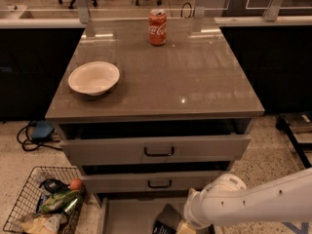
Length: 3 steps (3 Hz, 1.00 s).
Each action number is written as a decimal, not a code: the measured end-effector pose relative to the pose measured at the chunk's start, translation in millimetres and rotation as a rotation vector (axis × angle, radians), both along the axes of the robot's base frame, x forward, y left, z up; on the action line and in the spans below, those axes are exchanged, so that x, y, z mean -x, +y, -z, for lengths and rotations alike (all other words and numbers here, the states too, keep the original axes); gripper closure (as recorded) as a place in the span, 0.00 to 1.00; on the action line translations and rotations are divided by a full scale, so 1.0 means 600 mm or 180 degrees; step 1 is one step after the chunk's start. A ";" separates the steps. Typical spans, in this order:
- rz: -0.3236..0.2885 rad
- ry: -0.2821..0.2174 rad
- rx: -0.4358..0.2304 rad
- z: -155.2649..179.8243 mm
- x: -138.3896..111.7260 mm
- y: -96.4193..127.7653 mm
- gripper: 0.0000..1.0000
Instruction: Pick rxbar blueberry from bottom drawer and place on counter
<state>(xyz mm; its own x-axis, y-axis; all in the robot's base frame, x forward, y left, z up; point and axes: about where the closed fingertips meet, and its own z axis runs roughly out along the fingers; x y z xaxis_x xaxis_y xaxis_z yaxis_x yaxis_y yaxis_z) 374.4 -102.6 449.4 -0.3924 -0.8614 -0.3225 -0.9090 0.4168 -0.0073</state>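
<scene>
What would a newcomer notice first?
The white arm reaches in from the right, its hand low over the open bottom drawer beside the dark rxbar blueberry. On the counter stand a red cola can at the back and a white bowl at left.

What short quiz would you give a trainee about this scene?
1. True or false: the can stands on the counter, apart from the bowl.
2. Where is the arm's tool? A on the counter; B down at the open bottom drawer; C inside the bowl.
3. What dark flat thing lies in that drawer beside the tool?
Key: 1 true; 2 B; 3 the snack bar.
</scene>
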 end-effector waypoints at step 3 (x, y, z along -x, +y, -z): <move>0.0222 0.0184 -0.0003 0.134 -0.030 0.025 0.00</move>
